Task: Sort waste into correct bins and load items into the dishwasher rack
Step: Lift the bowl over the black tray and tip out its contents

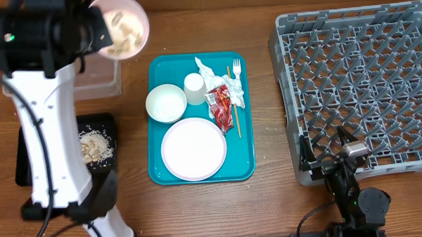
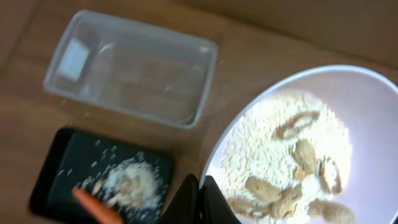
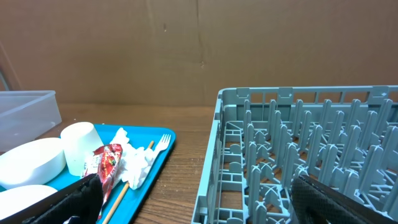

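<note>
1. Step in hand, as I judge it: scraping waste. The left gripper [image 2: 200,200] holds a pale pink bowl [image 1: 121,24] in the air at the far left of the table, above the far edge of the clear tub [image 1: 100,81]. The bowl carries beige food scraps [image 2: 292,165], both rice-like crumbs and larger pieces.
2. The black tray [image 1: 29,163] lies nearer the robot than the tub. It already has a small heap of scraps on it, with the carrot [image 2: 96,206] at the edge of the heap. The tub looks empty.
3. Next move, as I judge it: bring the bowl over the black tray and tip it until it is empty. Only then does the bowl go to the dishwasher rack [image 1: 357,85]. Risk: crumbs spilling onto the table.
4. Left jaws: nearly closed, pinching the bowl's rim between them.
5. Right gripper [image 1: 344,150]: parked at the near edge of the rack. Its fingers [image 3: 62,202] are spread wide, holding and touching nothing.
6. Waiting on the teal serving tray [image 1: 157,178]: plate [image 1: 194,148], white bowl [image 1: 166,104], cup [image 1: 194,89], fork [image 1: 235,74], wooden stick [image 1: 234,111], wrapper [image 1: 220,98] and napkin [image 1: 209,73].
</note>
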Tool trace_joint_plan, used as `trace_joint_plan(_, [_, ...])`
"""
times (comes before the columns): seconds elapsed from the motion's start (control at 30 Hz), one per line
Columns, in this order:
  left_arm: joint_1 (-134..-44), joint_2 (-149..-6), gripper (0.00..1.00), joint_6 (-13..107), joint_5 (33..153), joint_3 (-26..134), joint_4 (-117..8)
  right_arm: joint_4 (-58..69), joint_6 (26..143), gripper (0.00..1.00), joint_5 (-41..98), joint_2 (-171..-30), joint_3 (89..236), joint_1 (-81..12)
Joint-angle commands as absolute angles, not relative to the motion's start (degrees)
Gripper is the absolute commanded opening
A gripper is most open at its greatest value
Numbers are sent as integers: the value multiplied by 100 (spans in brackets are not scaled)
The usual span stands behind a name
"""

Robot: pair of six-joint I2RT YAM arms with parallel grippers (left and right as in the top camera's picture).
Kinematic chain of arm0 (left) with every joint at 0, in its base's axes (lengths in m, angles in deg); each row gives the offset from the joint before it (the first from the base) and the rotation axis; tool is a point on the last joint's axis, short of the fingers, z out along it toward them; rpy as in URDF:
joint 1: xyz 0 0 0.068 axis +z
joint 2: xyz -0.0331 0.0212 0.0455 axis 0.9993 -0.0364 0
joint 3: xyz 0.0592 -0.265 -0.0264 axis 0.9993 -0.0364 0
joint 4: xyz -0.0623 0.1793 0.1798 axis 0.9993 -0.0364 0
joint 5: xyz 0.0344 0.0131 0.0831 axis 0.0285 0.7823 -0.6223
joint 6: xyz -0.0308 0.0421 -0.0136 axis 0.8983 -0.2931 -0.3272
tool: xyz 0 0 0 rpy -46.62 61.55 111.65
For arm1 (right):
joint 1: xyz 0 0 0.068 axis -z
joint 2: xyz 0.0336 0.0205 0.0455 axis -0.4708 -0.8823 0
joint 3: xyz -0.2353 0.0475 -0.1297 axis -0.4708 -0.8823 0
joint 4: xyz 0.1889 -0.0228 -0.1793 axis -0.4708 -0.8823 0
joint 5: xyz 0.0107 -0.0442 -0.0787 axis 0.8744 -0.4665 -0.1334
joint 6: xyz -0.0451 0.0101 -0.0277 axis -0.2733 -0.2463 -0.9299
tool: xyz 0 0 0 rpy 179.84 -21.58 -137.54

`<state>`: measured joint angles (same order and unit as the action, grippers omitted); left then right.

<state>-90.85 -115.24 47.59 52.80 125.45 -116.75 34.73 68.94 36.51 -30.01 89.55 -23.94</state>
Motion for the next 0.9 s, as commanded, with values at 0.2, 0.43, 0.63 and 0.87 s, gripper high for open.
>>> trace_joint_plan(0.2, [-7935, -10693, 4, 5720, 4478, 9804, -11664, 3510, 6892, 100, 3631, -2959, 8898, -2372])
trace_joint_plan(0.43, [-7428, -10698, 4, 7244, 2657, 8228, -11592, 3510, 6892, 100, 3631, -2959, 8898, -2372])
trace_joint_plan(0.63, [-7326, -10700, 4, 7325, 2137, 7043, -11039, 3510, 6892, 100, 3631, -2959, 8898, -2372])
trace_joint_plan(0.87, [-7288, -10700, 4, 7403, 1337, 6254, -10418, 3510, 6892, 100, 3631, -2959, 8898, -2372])
